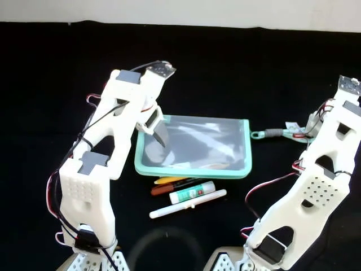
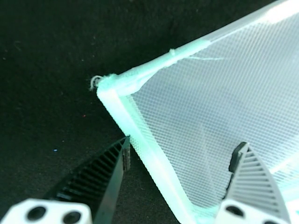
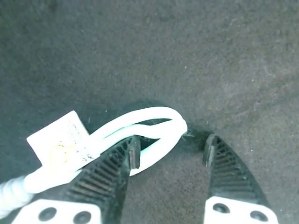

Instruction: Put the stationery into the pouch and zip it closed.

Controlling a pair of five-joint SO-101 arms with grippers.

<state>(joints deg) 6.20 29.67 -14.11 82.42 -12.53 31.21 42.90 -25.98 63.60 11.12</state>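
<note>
The pouch (image 1: 225, 141) lies mid-bench, long axis left-right, with the stationery (image 1: 189, 195) just nearside. The left end effector (image 2: 180, 154) straddles its left edge, open and empty. The right end effector (image 3: 170, 151), open and empty, sits at the strap loop (image 3: 159, 121) further right.

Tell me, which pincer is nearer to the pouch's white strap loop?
Right. The right pincer is open right at the strap loop; the left pincer sits at the pouch's other end.

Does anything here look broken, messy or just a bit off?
Only small things. A frayed thread sticks out at a corner of the pouch, just ahead of the open left claw. The pens lie loosely fanned beside the pouch, not lined up. Nothing looks spilled or broken.
</note>
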